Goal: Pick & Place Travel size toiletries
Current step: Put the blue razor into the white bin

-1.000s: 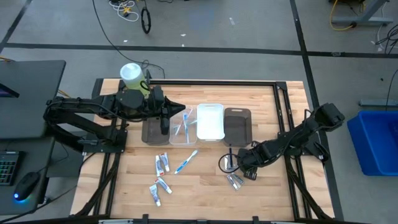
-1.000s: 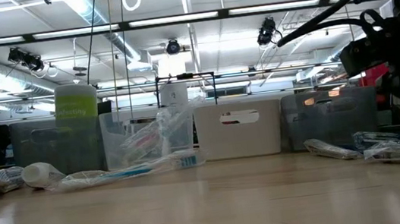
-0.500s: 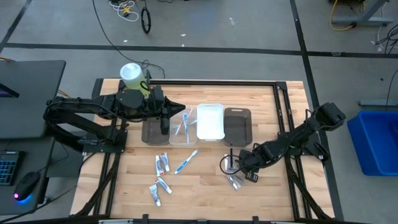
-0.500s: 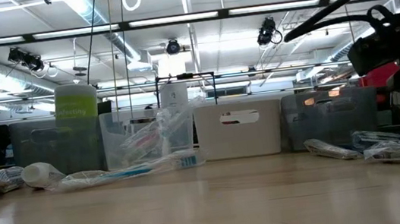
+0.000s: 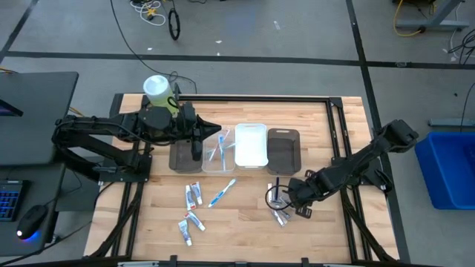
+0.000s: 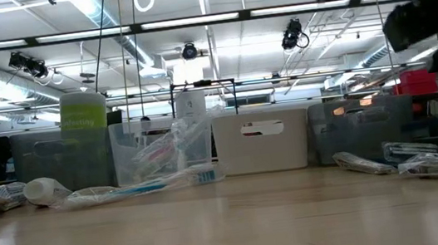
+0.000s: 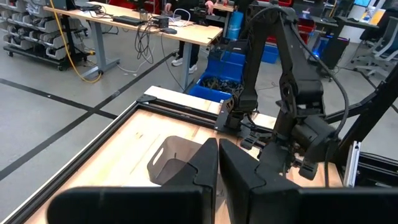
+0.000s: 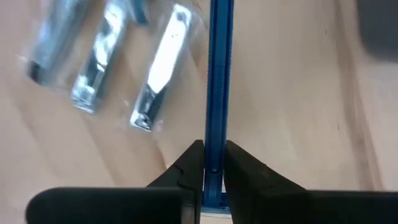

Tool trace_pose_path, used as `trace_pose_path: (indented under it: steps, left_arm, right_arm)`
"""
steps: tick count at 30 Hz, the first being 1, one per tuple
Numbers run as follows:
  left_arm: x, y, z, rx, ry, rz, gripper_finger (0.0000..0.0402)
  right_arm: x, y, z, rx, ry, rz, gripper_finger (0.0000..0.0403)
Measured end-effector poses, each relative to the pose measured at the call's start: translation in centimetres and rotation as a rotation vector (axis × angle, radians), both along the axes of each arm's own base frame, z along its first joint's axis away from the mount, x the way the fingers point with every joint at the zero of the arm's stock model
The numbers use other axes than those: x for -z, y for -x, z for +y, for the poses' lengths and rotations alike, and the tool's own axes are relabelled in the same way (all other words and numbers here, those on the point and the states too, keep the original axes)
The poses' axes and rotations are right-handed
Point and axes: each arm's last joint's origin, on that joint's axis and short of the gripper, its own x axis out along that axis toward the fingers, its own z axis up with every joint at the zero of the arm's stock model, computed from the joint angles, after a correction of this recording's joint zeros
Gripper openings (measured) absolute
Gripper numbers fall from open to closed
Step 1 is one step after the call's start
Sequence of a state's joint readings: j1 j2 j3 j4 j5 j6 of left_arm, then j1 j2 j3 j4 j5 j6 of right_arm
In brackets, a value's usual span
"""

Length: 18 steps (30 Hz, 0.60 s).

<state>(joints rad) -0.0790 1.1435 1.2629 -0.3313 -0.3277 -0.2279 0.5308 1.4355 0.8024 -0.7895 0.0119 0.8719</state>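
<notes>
My right gripper point(image 5: 288, 197) point(image 8: 213, 148) hangs over the near right part of the table, shut on a slim blue handle point(image 8: 219, 74), a razor or a toothbrush. Small silvery tubes point(image 8: 93, 53) point(image 5: 280, 216) lie on the wood just beside it. Blue-white toothpaste tubes point(image 5: 193, 196) and a blue-white toothbrush point(image 5: 221, 193) point(image 6: 168, 181) lie flat near the table's middle. My left gripper point(image 5: 196, 152) point(image 7: 218, 163) is shut, empty, and hovers at the left dark tray point(image 5: 180, 159). My right gripper pinches the blue handle near one end point(image 8: 212, 140) between its two fingers point(image 8: 189, 163). The handle runs straight out ahead of the fingers, along them, over the wood next to the silvery tubes. Whether its far end touches the table, I cannot tell.
Several trays stand in a row at the far middle: the left dark one, a clear one point(image 5: 217, 150) holding toothbrushes, a white one point(image 5: 251, 144), a dark one point(image 5: 283, 147). A green-white canister point(image 5: 158, 90) stands at the far left corner. More toothpaste tubes point(image 5: 189, 224) lie near the near edge.
My right gripper has risen, climbing toward the top of the low view, and has shifted slightly toward the table's near right, having shut on the blue handle. The left arm has kept still.
</notes>
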Motion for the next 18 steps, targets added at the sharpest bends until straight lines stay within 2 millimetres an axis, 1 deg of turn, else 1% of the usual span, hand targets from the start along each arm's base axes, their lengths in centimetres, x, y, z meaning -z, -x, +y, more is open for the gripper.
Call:
trace_pose_path:
  steps: [4, 9, 14, 18]
  left_arm:
    - [0.0, 0.0, 0.0, 0.002, 0.0, 0.0, 0.0022]
    - [0.0, 0.0, 0.0, 0.003, -0.004, 0.001, 0.0022]
    - [0.0, 0.0, 0.0, 0.005, -0.012, 0.002, 0.0022]
    - [-0.2, 0.3, 0.0, 0.008, -0.024, -0.004, 0.0022]
  right_arm:
    - [-1.4, 0.1, -0.1, -0.005, -0.018, -0.072, 0.0051]
    - [-3.6, 0.0, -0.3, -0.02, -0.019, -0.212, 0.0052]
    - [-6.2, -0.7, -0.7, -0.057, -0.005, -0.399, 0.0052]
    - [-7.5, -1.5, -1.0, -0.087, -0.018, -0.541, 0.0051]
